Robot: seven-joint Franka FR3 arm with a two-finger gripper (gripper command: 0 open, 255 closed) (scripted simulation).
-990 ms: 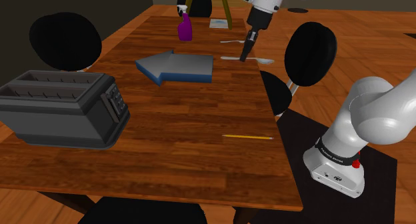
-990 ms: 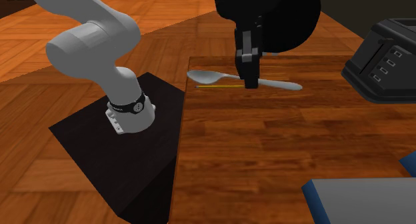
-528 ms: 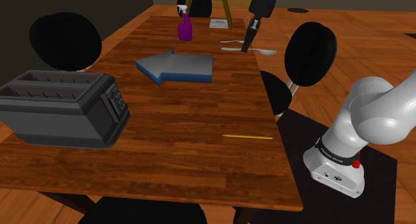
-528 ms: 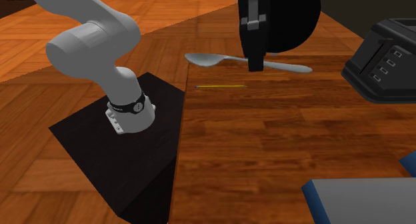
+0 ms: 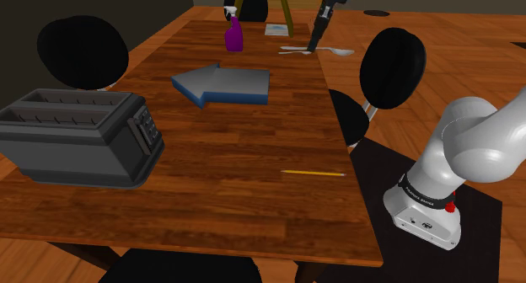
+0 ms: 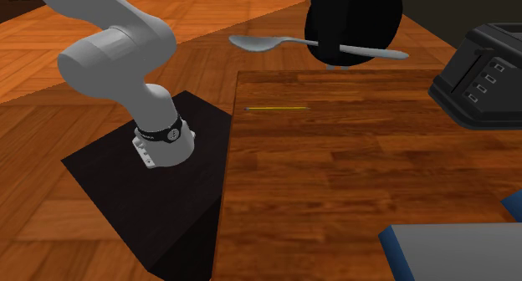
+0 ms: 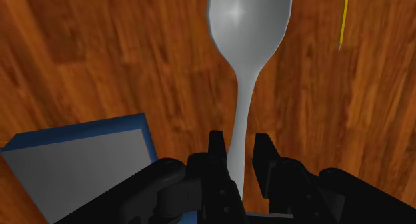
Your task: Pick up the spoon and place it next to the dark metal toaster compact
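The jaws are clamping the grey spoon (image 7: 248,29) by its handle, and it is hanging level in the air above the far end of the wooden surface (image 5: 244,146). The dark toaster (image 5: 80,138) is sitting well apart at the near corner. A blue arrow-shaped block (image 5: 223,85) is lying between them, and a yellow pencil (image 5: 313,173) is lying near the edge.

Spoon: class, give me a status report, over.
Gripper shut on spoon handle. Spoon in the air, above table. Blue arrow block lies between it and toaster.

Glossy wood-grain table (image 7: 100,63), smooth pale-grey spoon (image 7: 248,29), matt dark toaster (image 5: 80,142)
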